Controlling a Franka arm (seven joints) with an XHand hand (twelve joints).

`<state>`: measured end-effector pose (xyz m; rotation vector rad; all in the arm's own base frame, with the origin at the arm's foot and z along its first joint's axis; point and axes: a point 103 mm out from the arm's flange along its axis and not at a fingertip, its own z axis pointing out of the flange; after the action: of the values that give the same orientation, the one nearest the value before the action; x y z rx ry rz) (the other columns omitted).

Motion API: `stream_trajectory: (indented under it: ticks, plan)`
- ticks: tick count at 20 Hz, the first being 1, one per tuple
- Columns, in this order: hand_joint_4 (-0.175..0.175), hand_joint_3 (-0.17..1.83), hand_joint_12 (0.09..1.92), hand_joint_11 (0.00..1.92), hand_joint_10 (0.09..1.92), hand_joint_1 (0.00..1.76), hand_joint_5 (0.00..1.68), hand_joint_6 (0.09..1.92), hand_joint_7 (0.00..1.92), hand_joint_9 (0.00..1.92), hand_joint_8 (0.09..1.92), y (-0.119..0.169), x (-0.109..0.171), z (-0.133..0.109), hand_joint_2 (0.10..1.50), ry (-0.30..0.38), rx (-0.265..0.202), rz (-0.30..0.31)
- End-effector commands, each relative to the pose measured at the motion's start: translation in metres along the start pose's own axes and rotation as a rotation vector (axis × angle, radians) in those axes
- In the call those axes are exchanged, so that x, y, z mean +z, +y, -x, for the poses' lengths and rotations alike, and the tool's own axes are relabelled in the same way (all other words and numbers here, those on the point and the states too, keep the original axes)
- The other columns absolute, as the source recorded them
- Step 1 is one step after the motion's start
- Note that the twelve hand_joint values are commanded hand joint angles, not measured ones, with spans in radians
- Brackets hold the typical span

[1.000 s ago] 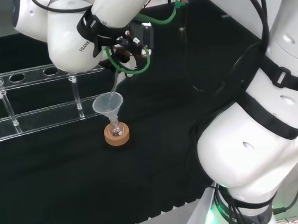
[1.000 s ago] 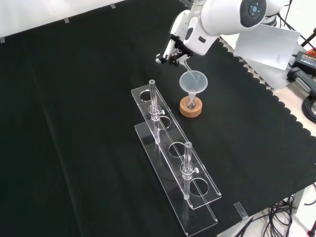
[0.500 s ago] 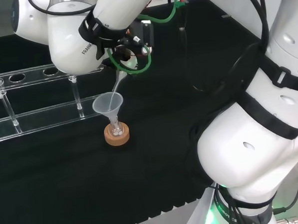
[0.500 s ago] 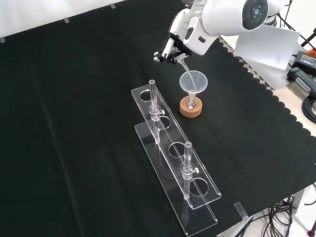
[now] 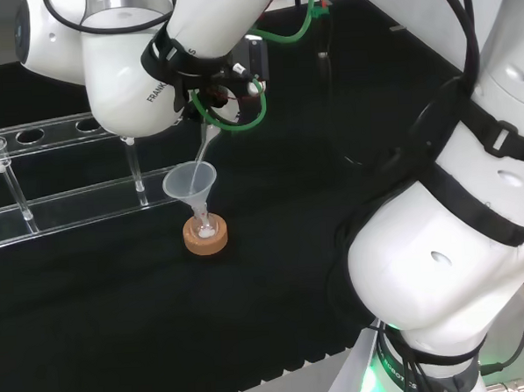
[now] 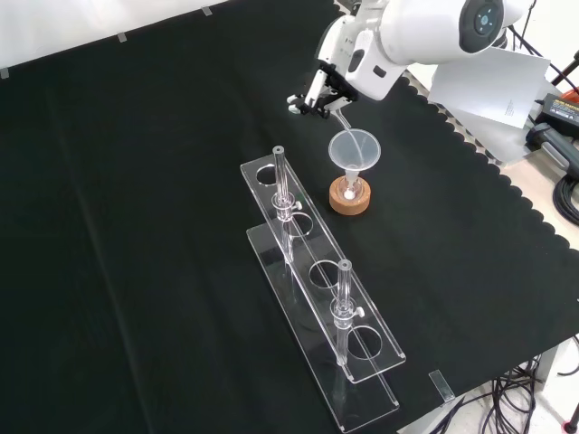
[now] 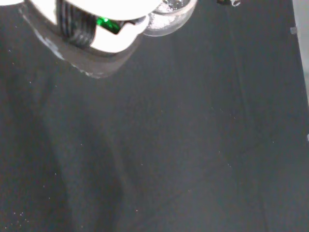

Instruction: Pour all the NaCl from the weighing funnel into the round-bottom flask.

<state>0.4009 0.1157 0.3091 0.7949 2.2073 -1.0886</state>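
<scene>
A long clear plastic rack [image 6: 321,330] lies on the black cloth [image 6: 136,226], and two thin clear posts stand up from it. In the front view the rack runs from the middle toward the lower right, and its far end is just beside the cork ring stand [image 6: 349,196]. In the head view the rack [image 5: 59,176] is at the left, and the big white links of the arm [image 5: 458,238] cover the right side. A sheet of white paper [image 6: 488,81] lies at the scalloped edge of the cloth, in the upper right of the front view.

The small round-bottom flask [image 5: 204,227] sits upright in the cork ring stand [image 5: 205,240]. A clear plastic funnel [image 5: 191,184] stands in its neck, with the wide mouth up. Some white material is visible inside the flask [image 6: 349,186].

Above the funnel [image 6: 353,149], the hand [image 6: 318,90] holds the weighing funnel [image 5: 208,144] tilted steeply, with its narrow end pointing down into the funnel's mouth. In the head view the hand [image 5: 225,75] is mostly hidden behind the arm's wrist link and a green cable [image 5: 240,118]. I cannot tell how its fingers are set around the weighing funnel [image 6: 336,116]. The wrist view shows black cloth [image 7: 169,145] and blurred white parts of the hand [image 7: 101,24].
</scene>
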Motion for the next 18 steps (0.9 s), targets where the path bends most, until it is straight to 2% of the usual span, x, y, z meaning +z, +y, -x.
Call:
stream_trajectory:
  ticks: [1, 9, 12, 18]
  plan:
    - [0.175, 0.43, 1.40, 0.00, 0.15, 1.13, 1.53, 0.09, 1.68, 1.09, 0.09, 0.0008, -0.0001, 0.0006, 0.72, -0.005, -0.004, 0.001]
    - [0.175, 0.43, 1.39, 0.00, 0.15, 1.13, 1.53, 0.09, 1.69, 1.09, 0.09, -0.0023, 0.0035, 0.0042, 0.72, -0.039, -0.007, -0.004]
    - [0.175, 0.43, 1.39, 0.00, 0.15, 1.13, 1.53, 0.09, 1.69, 1.09, 0.09, -0.0024, -0.0021, 0.0015, 0.72, -0.069, -0.029, 0.023]
    - [0.175, 0.43, 1.39, 0.00, 0.15, 1.13, 1.53, 0.09, 1.69, 1.09, 0.09, 0.0045, -0.0043, 0.0014, 0.72, -0.095, -0.043, 0.025]
